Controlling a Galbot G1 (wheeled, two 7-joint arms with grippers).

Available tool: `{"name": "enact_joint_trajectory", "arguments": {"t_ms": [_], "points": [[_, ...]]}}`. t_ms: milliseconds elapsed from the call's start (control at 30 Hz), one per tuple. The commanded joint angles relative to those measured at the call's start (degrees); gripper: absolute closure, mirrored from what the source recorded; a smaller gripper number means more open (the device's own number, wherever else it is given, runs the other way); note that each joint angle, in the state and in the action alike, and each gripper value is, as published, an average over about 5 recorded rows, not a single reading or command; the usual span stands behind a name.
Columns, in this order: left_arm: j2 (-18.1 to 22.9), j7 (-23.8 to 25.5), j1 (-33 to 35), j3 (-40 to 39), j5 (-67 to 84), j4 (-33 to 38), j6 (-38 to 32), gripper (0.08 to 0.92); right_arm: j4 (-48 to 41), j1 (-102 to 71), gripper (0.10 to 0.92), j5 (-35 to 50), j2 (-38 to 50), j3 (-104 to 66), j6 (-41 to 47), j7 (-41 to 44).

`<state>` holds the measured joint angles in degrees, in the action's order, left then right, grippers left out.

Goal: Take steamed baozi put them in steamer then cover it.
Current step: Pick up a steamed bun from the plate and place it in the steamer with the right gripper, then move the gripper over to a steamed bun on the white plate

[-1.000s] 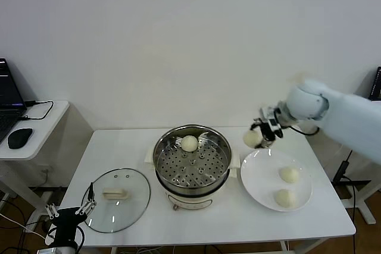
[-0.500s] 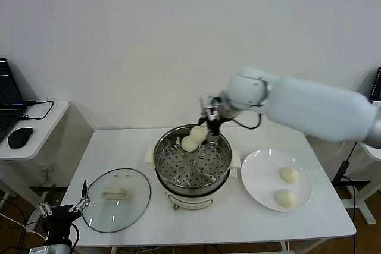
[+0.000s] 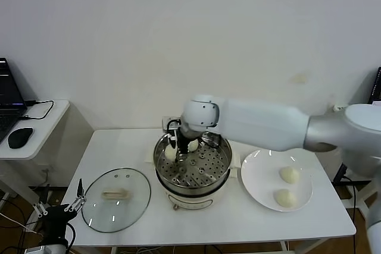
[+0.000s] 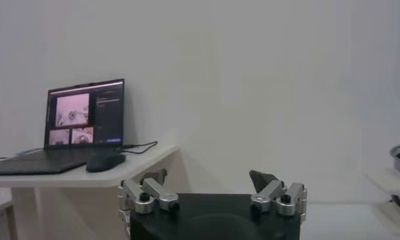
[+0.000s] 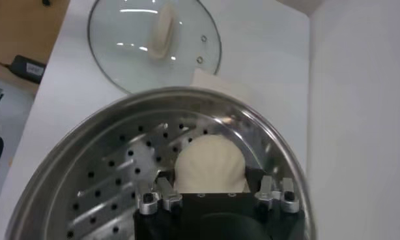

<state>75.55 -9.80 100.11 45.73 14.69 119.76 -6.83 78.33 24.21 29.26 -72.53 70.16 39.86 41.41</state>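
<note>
I have the right gripper (image 3: 172, 151) low at the steamer's (image 3: 221, 165) left rim, closed on a bun (image 5: 210, 166); next, release. Left gripper (image 4: 210, 189) idles wide open.

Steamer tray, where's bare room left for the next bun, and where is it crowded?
The steamer tray is bare across its near and right parts, toward the plate. The far left is crowded: the right gripper holds one baozi low over the tray, beside the baozi already there. The left gripper waits open off the table's corner, near the cover.
</note>
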Motion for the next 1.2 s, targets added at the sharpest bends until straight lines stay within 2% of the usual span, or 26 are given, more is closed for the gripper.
{"name": "enact_joint_trajectory", "arguments": {"t_ms": [33,133,233,400,567,733,933,1200], "points": [[0.13,0.02,-0.08,0.10,0.03,-0.16,-0.06,0.177,-3.49,-3.43,0.355,-0.65,-3.48,0.02,1.65,-1.74],[0.15,0.03,-0.13,0.02,0.02,-0.10,-0.02,0.177,-3.03,-3.00,0.320,-0.62,-2.86,-0.31,1.65,-1.24],[0.13,0.03,-0.32,-0.09,0.00,-0.03,0.07,0.177,-1.19,-0.94,0.247,-0.51,-1.08,-0.96,1.53,0.84],[0.02,0.06,-0.66,-0.40,-0.06,0.21,0.26,0.177,3.56,7.50,0.204,-1.15,5.82,-1.29,-1.05,9.41],[-0.30,0.11,-0.78,-0.77,-0.06,0.50,0.41,0.177,9.99,15.28,0.203,-5.30,18.52,-0.37,-8.13,20.63],[-0.61,0.13,-0.74,-1.07,-0.06,0.49,0.40,0.177,17.29,18.41,0.203,-12.27,31.81,2.23,-16.33,28.37],[-0.89,0.13,-0.27,-1.29,-0.22,0.37,0.32,0.177,22.96,9.68,0.203,-20.41,47.08,-1.69,-20.98,28.77],[-1.33,0.12,-0.18,-1.19,-0.77,0.23,0.90,0.177,21.85,-18.17,0.203,-31.99,56.12,-20.53,-24.27,25.88]]}}
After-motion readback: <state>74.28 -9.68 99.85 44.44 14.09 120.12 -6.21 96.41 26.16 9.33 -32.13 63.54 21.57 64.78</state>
